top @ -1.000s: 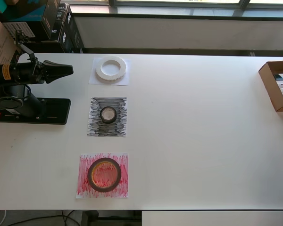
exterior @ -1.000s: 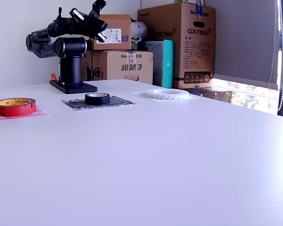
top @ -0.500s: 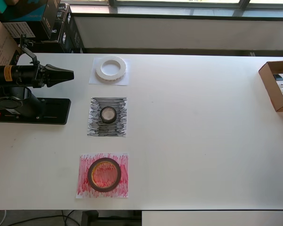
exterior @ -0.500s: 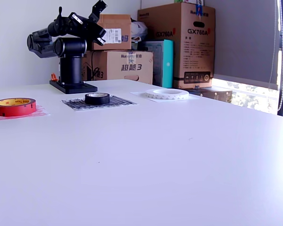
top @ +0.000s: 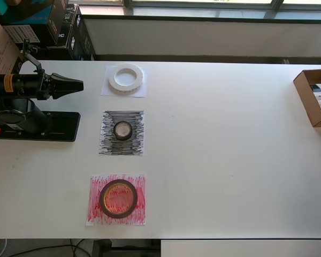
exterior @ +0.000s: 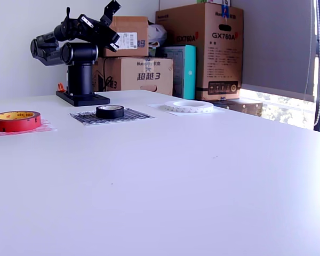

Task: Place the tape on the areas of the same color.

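Observation:
The white tape roll (top: 117,78) lies on the plain white sheet (top: 106,91). The small black tape roll (top: 123,130) lies on the black-scribbled sheet (top: 109,145). The dark red tape roll (top: 102,199) with a yellowish core lies on the red-scribbled sheet (top: 94,215). My gripper (top: 80,84) is empty and looks shut. It is raised over the table's left part in the overhead view, left of the white roll and apart from all three rolls. In the exterior view the gripper (exterior: 114,33) hangs high above the arm base, with the red roll (exterior: 16,121), black roll (exterior: 110,111) and white roll (exterior: 189,106) on the table.
The arm's black base plate (top: 53,127) sits at the table's left edge in the overhead view. An open cardboard box (top: 313,96) stands at the right edge. Stacked cardboard boxes (exterior: 200,48) stand behind the table in the exterior view.
The gripper has barely moved and is now still. The tape rolls have not moved.

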